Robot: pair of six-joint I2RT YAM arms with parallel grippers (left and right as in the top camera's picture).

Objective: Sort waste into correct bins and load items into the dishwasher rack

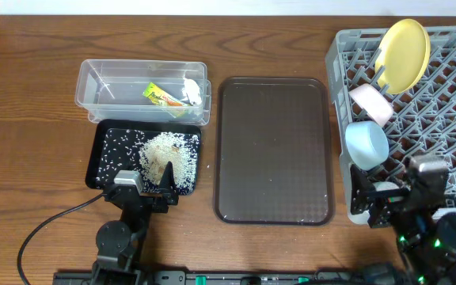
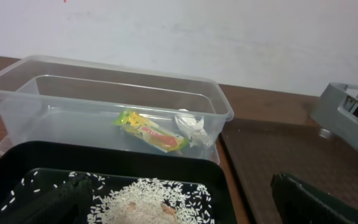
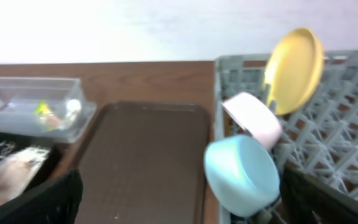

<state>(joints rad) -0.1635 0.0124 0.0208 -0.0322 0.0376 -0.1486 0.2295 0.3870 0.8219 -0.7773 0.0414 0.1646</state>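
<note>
The grey dishwasher rack (image 1: pixel 442 119) at the right holds the yellow plate (image 1: pixel 403 54), the white bowl (image 1: pixel 370 104) and the light blue bowl (image 1: pixel 366 143), all on edge along its left side. They also show in the right wrist view: plate (image 3: pixel 294 70), white bowl (image 3: pixel 253 118), blue bowl (image 3: pixel 241 174). The clear tub (image 1: pixel 141 91) holds the snack wrapper (image 1: pixel 162 97) and white paper (image 1: pixel 192 92). The black tray (image 1: pixel 101 158) holds rice scraps (image 1: pixel 167 154). My left gripper (image 1: pixel 147 190) is open and empty at the tray's near edge. My right gripper (image 1: pixel 386 207) is open and empty by the rack's near-left corner.
A large brown serving tray (image 1: pixel 271 150) lies between the bins and the rack. A black cable (image 1: pixel 46 229) runs over the table at the front left. In the left wrist view the wrapper (image 2: pixel 153 132) and paper (image 2: pixel 191 126) lie inside the tub (image 2: pixel 55 99).
</note>
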